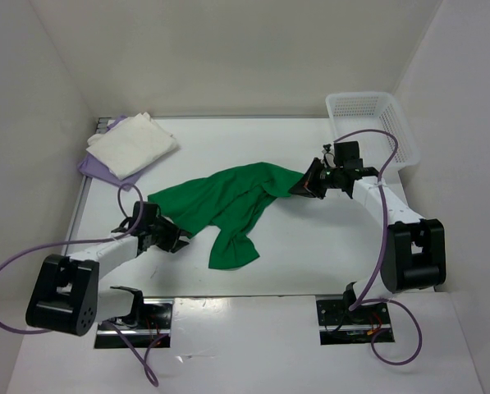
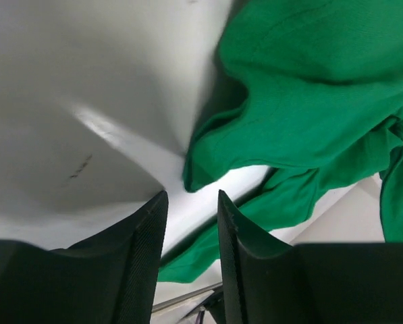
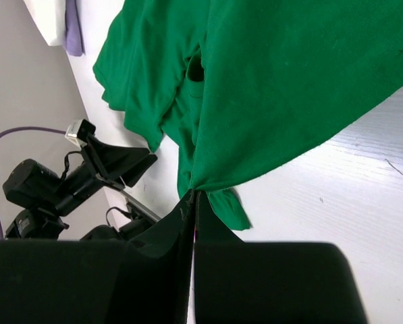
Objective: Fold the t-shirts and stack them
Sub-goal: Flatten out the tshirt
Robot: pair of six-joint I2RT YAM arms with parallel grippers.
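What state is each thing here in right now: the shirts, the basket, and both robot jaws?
green shirt: unfolded, crumpled, one edge pinched.
cream shirt: folded, lying on the lavender one.
lavender shirt: beneath it, mostly hidden.
basket: upright.
left gripper: jaws open, holding nothing.
right gripper: jaws shut on the green shirt.

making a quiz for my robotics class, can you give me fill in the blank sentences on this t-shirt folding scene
The right gripper is ____ on the green t-shirt. The left gripper is ____ and holds nothing. The folded cream t-shirt lies ____ the lavender t-shirt. The mesh basket stands at the far ____ corner of the table.
Missing words: shut; open; on; right.
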